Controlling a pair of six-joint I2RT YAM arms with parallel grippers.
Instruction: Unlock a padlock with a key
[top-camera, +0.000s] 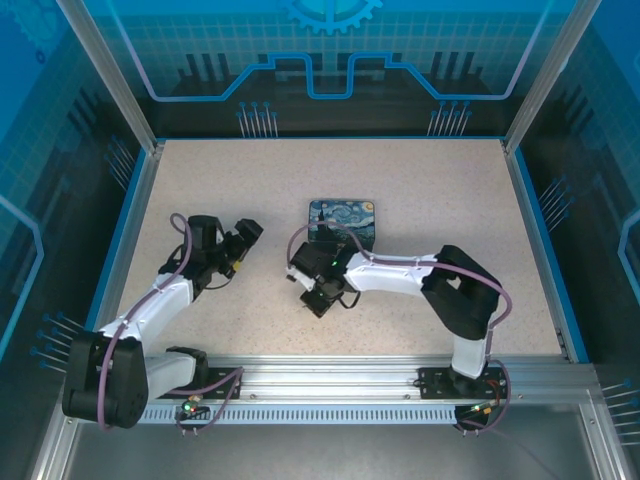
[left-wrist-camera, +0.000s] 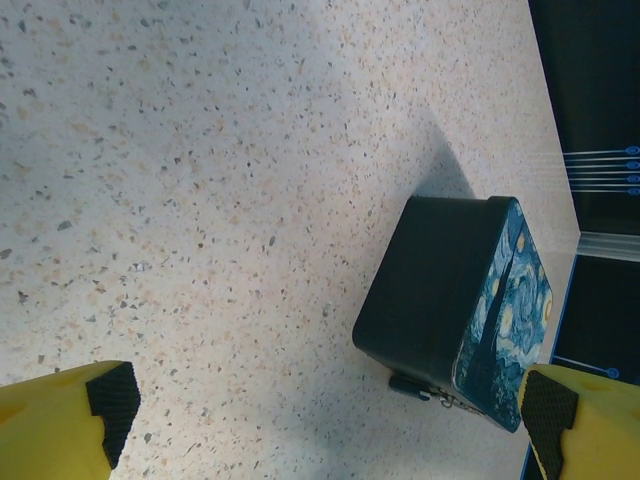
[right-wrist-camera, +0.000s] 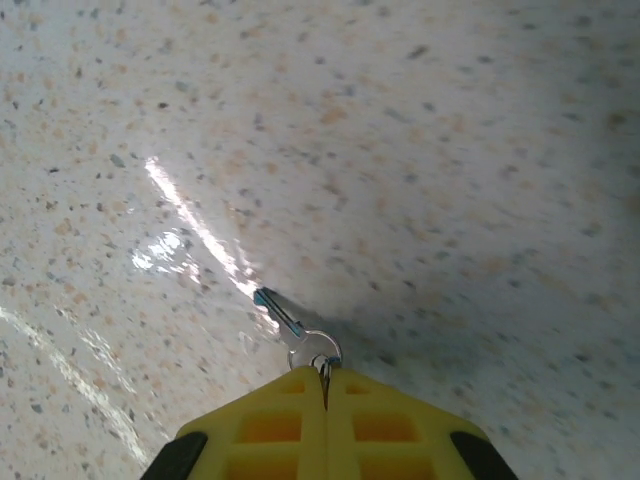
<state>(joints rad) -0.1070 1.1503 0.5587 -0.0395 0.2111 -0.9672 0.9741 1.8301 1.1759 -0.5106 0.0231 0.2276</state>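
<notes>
- Two arms: the left arm (top-camera: 158, 296) and the right arm (top-camera: 400, 270).
- Two grippers, one on each arm: the left gripper (top-camera: 247, 233) and the right gripper (right-wrist-camera: 325, 378).
- Four yellow fingers (left-wrist-camera: 60, 430) in all, two in each wrist view.
- One tin box (left-wrist-camera: 440, 290), printed in swirly blue and yellow.
- One padlock (left-wrist-camera: 408, 384), probably: a single small dark piece at the tin's edge, too small to be sure of.
- One key (right-wrist-camera: 283, 318).
- One small ring (right-wrist-camera: 318, 348) on the key.
- One speckled table (top-camera: 440, 190).

A swirly blue-and-yellow tin (top-camera: 350, 215) sits mid-way across the speckled table (top-camera: 450, 185).
</notes>
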